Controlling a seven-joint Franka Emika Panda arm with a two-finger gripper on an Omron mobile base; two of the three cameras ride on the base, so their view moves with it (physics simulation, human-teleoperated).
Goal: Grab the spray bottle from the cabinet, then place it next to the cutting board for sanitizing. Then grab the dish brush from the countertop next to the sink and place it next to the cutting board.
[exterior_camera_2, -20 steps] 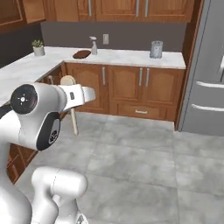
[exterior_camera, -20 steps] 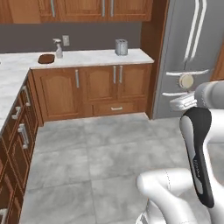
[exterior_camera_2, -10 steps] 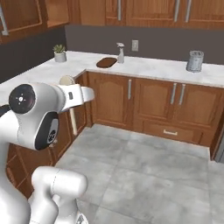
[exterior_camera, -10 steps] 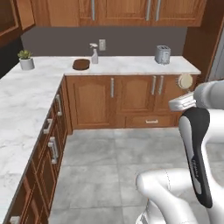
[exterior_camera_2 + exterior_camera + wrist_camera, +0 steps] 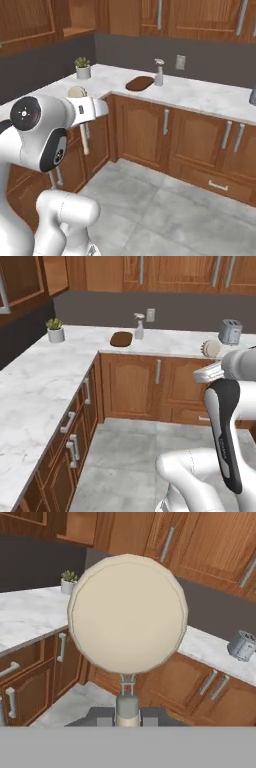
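Marble countertop (image 5: pixel 45 376), dish brush (image 5: pixel 127 614), round cream head, tan handle

the dish brush (image 5: pixel 127 614) has a round cream-white head on a light tan handle, mid-frame in the hand view. the surface (image 5: pixel 35 381) at the left of the left base view is white marble with grey veining. on it, upper middle, the cutting board (image 5: pixel 121 339) is dark brown and the spray bottle (image 5: pixel 139 326) pale grey with a grey-white head. the plant pot (image 5: pixel 55 334) is white with green leaves. the lower cabinets (image 5: pixel 190 142) are reddish-brown wood.
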